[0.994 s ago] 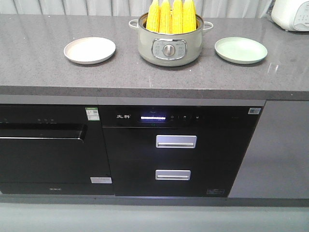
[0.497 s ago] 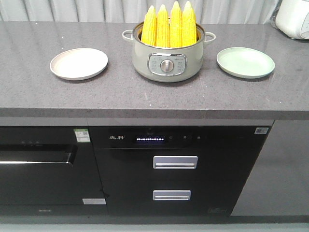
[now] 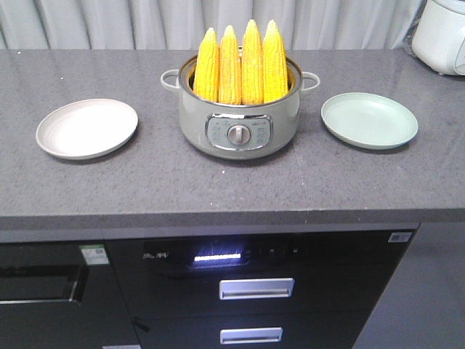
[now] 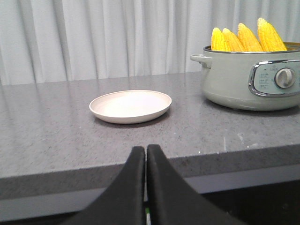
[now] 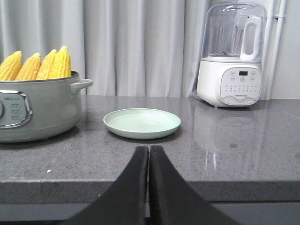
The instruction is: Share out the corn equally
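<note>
Four corn cobs (image 3: 240,64) stand upright, tips up, packed side by side in the grey-green electric pot (image 3: 238,123) at the middle of the grey counter (image 3: 218,182). A beige plate (image 3: 87,129) lies well apart on the pot's left and a green plate (image 3: 369,121) on its right. The left gripper (image 4: 146,151) and right gripper (image 5: 149,151) each hang before the counter's front edge, jaws clenched together on nothing.

No legible txt, pot panel (image 3: 238,132) print too small, appliance logo (image 3: 154,255) blurred, blender label (image 5: 237,95) unreadable
</note>
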`<state>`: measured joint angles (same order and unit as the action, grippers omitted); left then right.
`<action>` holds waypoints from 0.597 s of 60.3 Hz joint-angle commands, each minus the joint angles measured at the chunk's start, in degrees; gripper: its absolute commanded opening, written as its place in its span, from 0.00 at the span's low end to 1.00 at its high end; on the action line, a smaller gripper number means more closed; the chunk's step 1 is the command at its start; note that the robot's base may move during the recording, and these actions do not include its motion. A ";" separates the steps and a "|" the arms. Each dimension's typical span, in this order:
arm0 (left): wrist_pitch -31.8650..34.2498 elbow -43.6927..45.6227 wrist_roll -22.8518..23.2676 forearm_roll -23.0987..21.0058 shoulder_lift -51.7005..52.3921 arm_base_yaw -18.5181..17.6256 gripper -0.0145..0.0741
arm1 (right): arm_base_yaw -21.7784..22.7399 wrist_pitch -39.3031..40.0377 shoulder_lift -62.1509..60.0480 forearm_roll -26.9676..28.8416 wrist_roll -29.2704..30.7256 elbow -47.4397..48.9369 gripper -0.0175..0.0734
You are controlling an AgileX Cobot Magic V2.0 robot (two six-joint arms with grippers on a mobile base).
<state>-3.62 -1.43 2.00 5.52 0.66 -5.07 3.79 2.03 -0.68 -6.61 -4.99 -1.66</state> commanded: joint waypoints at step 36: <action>4.23 -0.59 0.27 -0.50 0.79 -0.02 0.16 | 0.11 4.49 -0.40 -0.57 0.23 -0.59 0.18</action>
<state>-3.62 -1.43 2.00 5.52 0.66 -5.07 3.79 2.03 -0.68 -6.61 -4.99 -1.66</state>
